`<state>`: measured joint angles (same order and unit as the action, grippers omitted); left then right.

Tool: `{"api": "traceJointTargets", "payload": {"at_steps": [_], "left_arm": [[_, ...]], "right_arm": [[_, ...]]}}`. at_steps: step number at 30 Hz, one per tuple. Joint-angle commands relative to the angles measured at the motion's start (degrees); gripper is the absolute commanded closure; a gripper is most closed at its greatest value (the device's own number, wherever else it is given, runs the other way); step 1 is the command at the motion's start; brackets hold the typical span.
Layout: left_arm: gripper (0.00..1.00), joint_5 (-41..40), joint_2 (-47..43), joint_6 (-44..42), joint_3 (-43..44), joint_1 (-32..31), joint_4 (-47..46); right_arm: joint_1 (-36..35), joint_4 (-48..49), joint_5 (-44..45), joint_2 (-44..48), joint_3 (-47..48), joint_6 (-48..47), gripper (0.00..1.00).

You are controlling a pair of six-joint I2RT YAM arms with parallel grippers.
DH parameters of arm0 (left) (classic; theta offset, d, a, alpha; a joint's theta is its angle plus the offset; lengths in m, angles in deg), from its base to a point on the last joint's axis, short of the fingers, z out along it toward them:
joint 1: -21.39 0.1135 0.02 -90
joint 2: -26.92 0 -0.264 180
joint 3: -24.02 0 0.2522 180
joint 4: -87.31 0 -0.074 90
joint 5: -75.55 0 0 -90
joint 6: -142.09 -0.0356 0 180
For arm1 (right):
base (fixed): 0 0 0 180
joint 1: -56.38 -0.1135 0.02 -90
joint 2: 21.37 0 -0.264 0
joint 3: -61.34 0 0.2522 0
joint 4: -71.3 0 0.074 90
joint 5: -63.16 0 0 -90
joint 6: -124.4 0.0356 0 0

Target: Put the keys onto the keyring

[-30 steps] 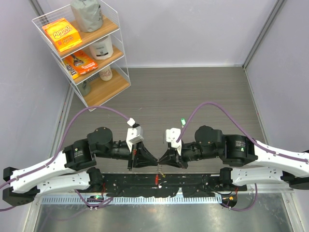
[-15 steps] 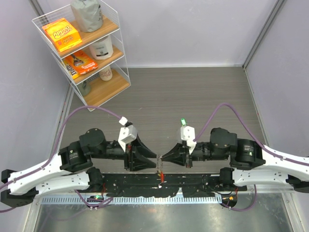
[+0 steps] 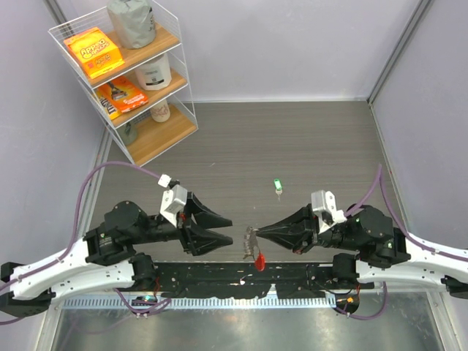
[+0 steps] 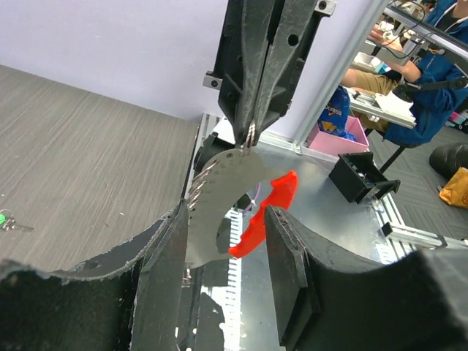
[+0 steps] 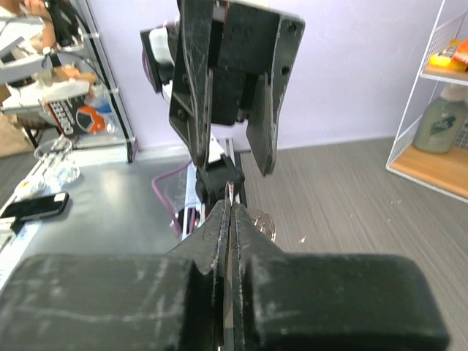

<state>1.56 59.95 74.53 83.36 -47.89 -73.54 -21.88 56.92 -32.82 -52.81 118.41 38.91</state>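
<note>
My right gripper [image 3: 257, 233] [image 5: 231, 208] is shut on the keyring, pinching a thin metal ring at its fingertips. From them hangs the keyring: silvery chain [image 3: 248, 239] and a red crescent [image 3: 259, 262], which show in the left wrist view as a silvery piece [image 4: 219, 183] with the red crescent [image 4: 267, 212]. My left gripper [image 3: 228, 235] [image 4: 227, 216] faces it, open, its fingers [image 4: 292, 278] stopping short of the hanging keyring without touching it. A green-headed key [image 3: 278, 185] [image 4: 6, 218] lies on the table behind the grippers.
A white wire shelf [image 3: 124, 73] with orange boxes and bottles stands at the back left. A black rail [image 3: 241, 278] and a metal strip run along the near edge under the grippers. Purple cables loop over both arms.
The left gripper has opened and let go of the keyring. Both arms have drawn apart, left arm leftwards, right arm rightwards. The keyring stays with the right gripper.
</note>
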Motion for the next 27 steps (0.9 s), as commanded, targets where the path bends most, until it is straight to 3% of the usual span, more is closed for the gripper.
{"api": "traceJointTargets", "payload": {"at_steps": [1, 14, 22, 27], "left_arm": [[0.48, 0.42, 2.64, 0.94, 0.65, -0.25, -4.77], [0.48, -1.06, 8.18, -0.99, 1.00, -0.16, -7.58], [0.48, -18.35, 17.31, -3.10, 4.60, -0.07, -3.02], [0.47, -23.30, 26.89, -3.54, 7.76, 0.63, -2.93]], "right_arm": [[0.04, 14.31, 2.11, 2.17, -2.00, 0.41, 0.94], [0.04, 26.29, 12.56, 10.52, -9.82, 0.06, 0.94], [0.04, 15.23, 26.25, 18.07, -8.51, -2.66, 0.95], [0.04, 6.96, 35.76, 21.24, -6.31, -4.25, 0.95]]}}
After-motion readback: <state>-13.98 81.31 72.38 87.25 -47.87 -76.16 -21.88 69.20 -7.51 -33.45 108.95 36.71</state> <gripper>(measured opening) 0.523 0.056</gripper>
